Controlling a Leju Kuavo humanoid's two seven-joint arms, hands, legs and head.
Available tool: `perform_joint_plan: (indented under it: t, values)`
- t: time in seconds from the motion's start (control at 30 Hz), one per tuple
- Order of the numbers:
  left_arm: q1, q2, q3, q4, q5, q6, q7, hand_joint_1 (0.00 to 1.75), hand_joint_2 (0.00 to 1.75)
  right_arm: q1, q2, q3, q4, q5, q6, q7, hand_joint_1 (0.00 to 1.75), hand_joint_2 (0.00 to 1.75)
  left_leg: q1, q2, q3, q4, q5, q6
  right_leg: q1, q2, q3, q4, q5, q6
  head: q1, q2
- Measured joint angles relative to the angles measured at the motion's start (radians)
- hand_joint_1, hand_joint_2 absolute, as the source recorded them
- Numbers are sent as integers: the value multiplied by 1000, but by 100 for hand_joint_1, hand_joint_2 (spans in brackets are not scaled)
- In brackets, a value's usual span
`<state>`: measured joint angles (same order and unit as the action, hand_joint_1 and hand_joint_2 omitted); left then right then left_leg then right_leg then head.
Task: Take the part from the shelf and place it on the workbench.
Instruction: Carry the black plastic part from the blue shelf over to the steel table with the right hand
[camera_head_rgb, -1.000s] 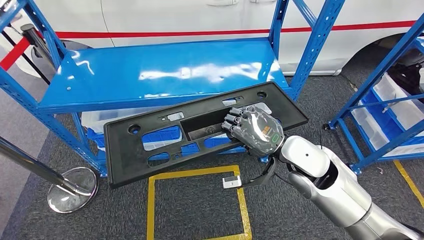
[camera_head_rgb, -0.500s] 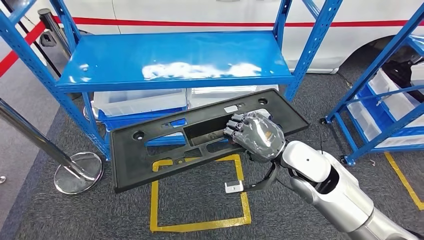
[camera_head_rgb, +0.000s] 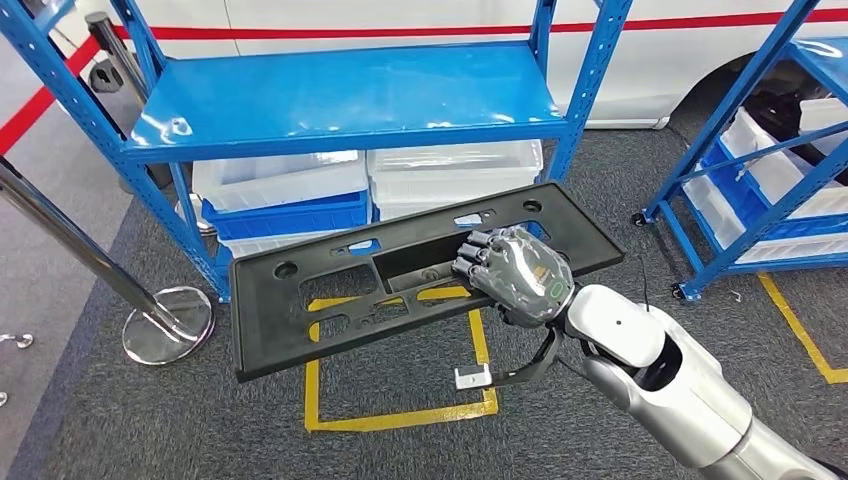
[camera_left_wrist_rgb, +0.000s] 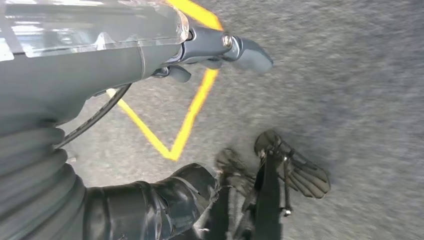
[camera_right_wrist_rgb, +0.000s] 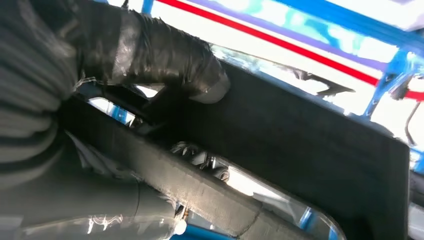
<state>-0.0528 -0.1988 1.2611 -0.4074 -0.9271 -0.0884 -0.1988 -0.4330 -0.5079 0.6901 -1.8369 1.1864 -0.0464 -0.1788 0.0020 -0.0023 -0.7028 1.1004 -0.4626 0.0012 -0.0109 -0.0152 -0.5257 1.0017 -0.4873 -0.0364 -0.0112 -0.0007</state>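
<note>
The part (camera_head_rgb: 330, 300) is a long black plastic panel with several cut-outs. It hangs level in front of the blue shelf (camera_head_rgb: 340, 100), clear of the shelf board and above the floor. My right hand (camera_head_rgb: 515, 272) grips it at its right-centre, fingers hooked into the large rectangular opening. In the right wrist view the thumb (camera_right_wrist_rgb: 165, 55) presses on the panel (camera_right_wrist_rgb: 300, 130) close up. My left hand (camera_left_wrist_rgb: 220, 47) hangs over the grey carpet with its thumb stretched out and nothing in it.
White and blue bins (camera_head_rgb: 450, 175) sit under the shelf board. A yellow tape square (camera_head_rgb: 400, 415) marks the carpet below the panel. A chrome stanchion base (camera_head_rgb: 168, 325) stands at left. A second blue rack (camera_head_rgb: 760, 180) stands at right, a white vehicle (camera_head_rgb: 400, 15) behind.
The whole view has shifted, so the camera moved back from the shelf. The panel, still in my right hand, now stands clear of the shelf board and over the yellow square.
</note>
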Motion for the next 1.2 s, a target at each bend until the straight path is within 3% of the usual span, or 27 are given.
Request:
perform_joint_plan:
  t: [0.03,0.07,0.1,0.17,0.2,0.23,0.3,0.33,0.37,0.4,0.43,0.5,0.57,0.6,0.63,0.67,0.73,0.8,0.83,0.9,0.93,1.0,1.07,1.1,1.13,1.17,1.2]
  values:
    - [1,0,1,0,-1,0,-1,0,175,10,-1,0,-3,3,-1,3,175,175,3,0,-12,61,-57,-5,-1,0,-16,0,13,-3,0,0]
    - [1,0,3,0,-2,0,-1,0,175,22,-3,0,-7,6,-2,7,175,175,6,1,-21,125,-95,-10,-1,0,-32,1,26,-3,-1,0]
    - [1,1,4,0,-2,1,-2,0,175,36,-5,0,-10,9,-3,11,175,175,9,1,-22,178,-106,-14,-1,-1,-49,4,40,-1,-1,0]
    - [1,3,8,0,-3,2,-3,0,175,59,-9,0,-14,14,-4,17,175,175,12,1,11,205,-59,-19,-3,-2,-87,12,63,5,-1,0]
    - [1,4,10,0,-3,3,-3,0,175,68,-10,0,-16,15,-5,18,175,175,14,1,54,165,-31,-20,-4,-2,-105,19,73,9,-1,0]
    - [0,4,12,0,-3,3,-3,0,175,74,-11,0,-20,15,-6,20,175,175,14,1,112,97,-25,-20,-4,-2,-121,27,81,14,-1,0]
    - [-2,4,16,-1,-2,4,-2,0,175,83,-13,-1,-27,15,-9,21,175,175,12,-1,212,-48,-57,-14,-2,-2,-139,38,96,26,-1,0]
    - [-3,4,18,-2,-2,4,-1,0,175,85,-13,-1,-29,15,-10,21,175,175,9,-2,234,-89,-74,-9,-1,-3,-143,38,104,32,0,0]
    - [-3,4,20,-2,-2,4,0,0,175,87,-14,-2,-29,15,-11,21,175,175,7,-2,237,-105,-76,-2,-2,-3,-144,36,115,39,0,0]
    - [-3,4,21,-2,-2,5,0,0,175,89,-14,-2,-30,15,-11,21,175,175,8,0,229,-106,-66,5,-3,-2,-146,34,120,45,0,0]
    - [-4,4,22,-2,-2,5,1,0,175,91,-15,-2,-30,15,-11,21,175,175,8,2,222,-109,-55,15,-5,0,-152,40,108,50,0,0]
    - [-4,3,24,-2,-2,6,3,0,175,95,-17,-3,-30,15,-11,20,175,175,10,8,200,-113,-30,32,-9,4,-173,102,26,57,1,0]
    - [-4,3,25,-3,-2,6,4,0,175,96,-18,-3,-30,15,-10,19,175,175,7,11,171,-110,-7,40,-10,6,-198,223,-70,62,1,0]
    - [-4,4,26,-4,-2,7,4,0,175,97,-19,-4,-29,14,-10,18,175,175,5,12,155,-107,4,41,-11,7,-202,277,-87,64,1,0]
    - [-4,3,27,-4,-2,7,4,0,175,97,-19,-4,-29,13,-9,16,175,175,4,12,139,-103,13,40,-11,7,-196,309,-80,65,1,0]
    - [-4,3,28,-5,-1,7,4,0,175,96,-20,-5,-29,11,-9,14,175,175,3,12,122,-97,21,39,-11,7,-175,307,-56,64,1,0]
    - [-4,2,29,-5,-1,6,4,0,175,94,-20,-10,-29,9,-9,10,175,175,3,11,93,-84,34,34,-10,8,-90,208,-14,56,1,0]
    - [-5,-1,30,-6,-1,6,4,0,175,90,-20,-15,-30,8,-9,9,175,175,2,10,74,-75,47,25,-3,12,-6,78,-25,44,0,0]
    - [-5,-3,30,-7,-1,6,4,0,175,88,-20,-17,-30,7,-9,8,175,175,3,10,68,-75,56,19,1,13,12,41,-37,39,0,0]
    - [-4,-3,33,-8,0,5,4,0,175,85,-20,-19,-30,6,-9,6,175,175,3,9,60,-80,73,6,2,13,11,17,-30,28,1,0]
    - [-4,-4,34,-9,0,5,4,0,175,83,-20,-20,-29,6,-8,5,175,175,3,8,54,-77,66,0,0,10,5,12,-19,22,1,0]
    - [-4,-4,37,-10,0,4,5,0,175,79,-20,-20,-29,2,-6,1,175,175,4,6,31,-23,2,-11,-7,5,-14,2,5,7,0,0]
    - [-4,-5,39,-13,-1,3,7,0,175,73,-20,-20,-29,-4,-1,-1,175,175,9,6,0,95,-92,-21,-4,3,-38,5,25,0,0,0]
    - [-4,-4,40,-14,-1,2,7,0,175,70,-20,-20,-29,-7,3,-3,175,175,10,6,-10,153,-116,-25,-3,2,-52,9,33,1,-1,0]
    - [-4,-4,41,-15,-1,1,7,0,175,66,-20,-20,-28,-10,6,-5,175,175,10,6,-8,187,-117,-28,-3,1,-66,14,40,1,0,0]
    - [-4,-4,42,-17,-1,0,7,0,175,61,-20,-20,-27,-13,8,-7,175,175,10,6,9,189,-97,-29,-3,0,-81,20,47,3,-1,0]
    - [-5,-4,43,-18,-1,-1,7,0,175,56,-20,-20,-25,-16,9,-10,175,175,11,6,44,156,-68,-28,-3,0,-95,27,53,5,-1,0]
